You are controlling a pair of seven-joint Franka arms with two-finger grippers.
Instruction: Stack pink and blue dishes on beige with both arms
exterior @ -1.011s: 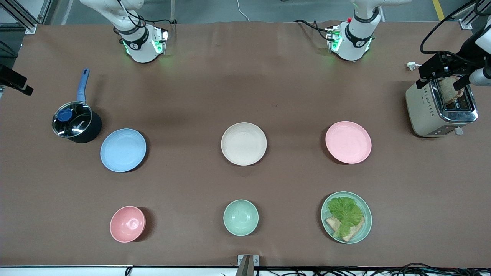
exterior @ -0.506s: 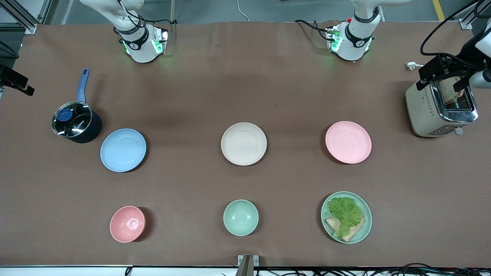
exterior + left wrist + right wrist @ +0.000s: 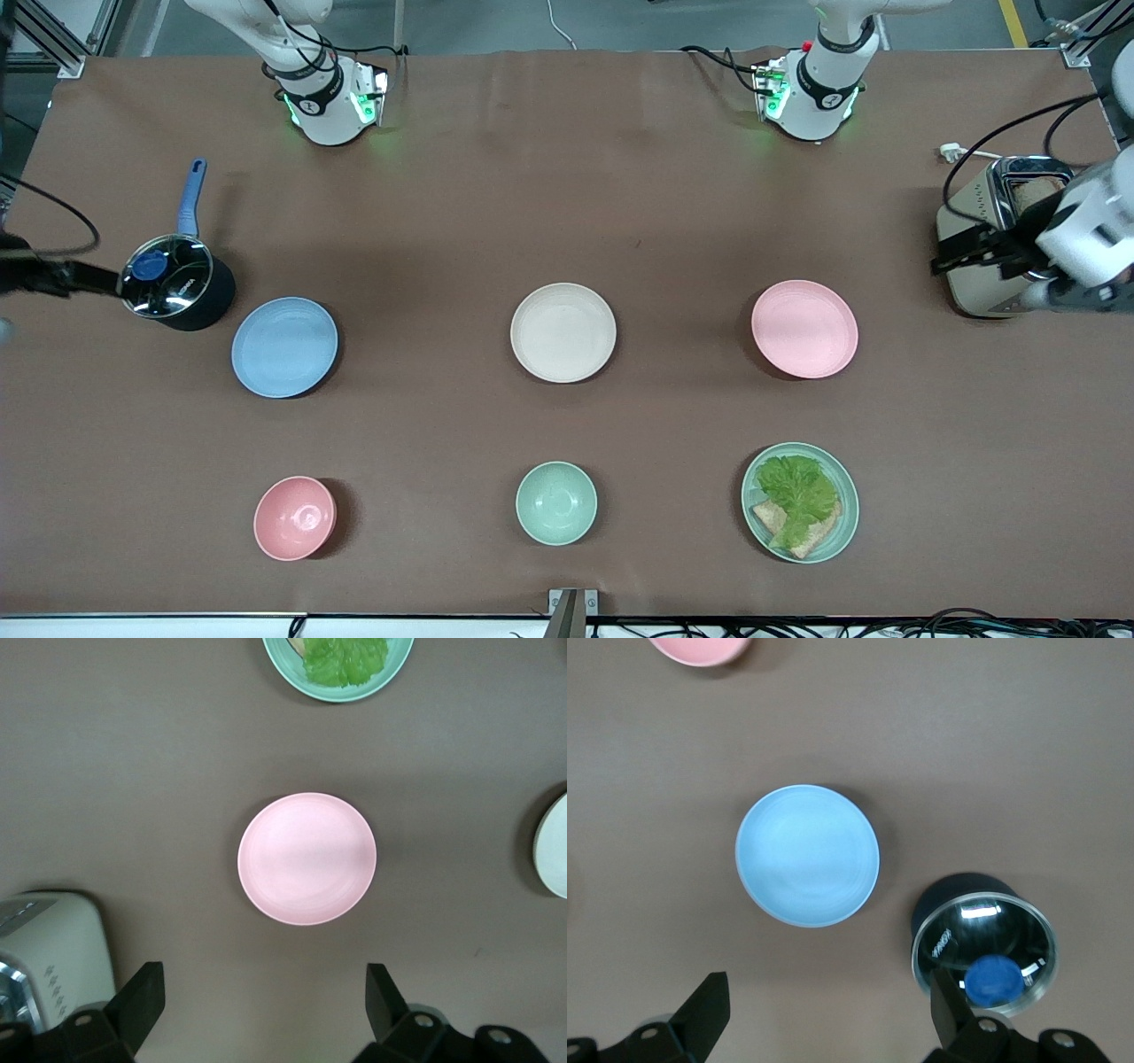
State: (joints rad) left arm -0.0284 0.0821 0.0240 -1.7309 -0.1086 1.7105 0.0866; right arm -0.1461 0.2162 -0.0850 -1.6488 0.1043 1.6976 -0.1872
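Over the toaster (image 3: 990,237) at the left arm's end of the tabletop (image 3: 673,213), the left pincer (image 3: 961,257) was held in the air with its fingers (image 3: 142,997) spread wide and nothing between them. Seen from the left wrist view, the pink plate (image 3: 804,329) lay flat on the tabletop just ahead of that open pincer, apart from the fingers and untouched. A mint-green plate (image 3: 846,518) carrying lettuce (image 3: 797,490) and bread (image 3: 811,539) was set nearer to the front camera than the pink plate.

At the right arm's end, the right pincer (image 3: 84,279) was held over the lidded saucepan (image 3: 175,283), its fingers (image 3: 709,1005) likewise parted and empty. The blue plate (image 3: 284,346) lay flat just ahead of this pincer, beside the saucepan and clear of it, as shown in the right wrist view.

Between the two pincers, at the middle of the tabletop, the beige plate (image 3: 563,332) sat bare, well apart from both the pink and the blue plates. Neither plate was stacked on it. A small pink bowl (image 3: 294,517) and a small mint-green bowl (image 3: 555,502) were placed nearer to the front camera than the row of three plates.
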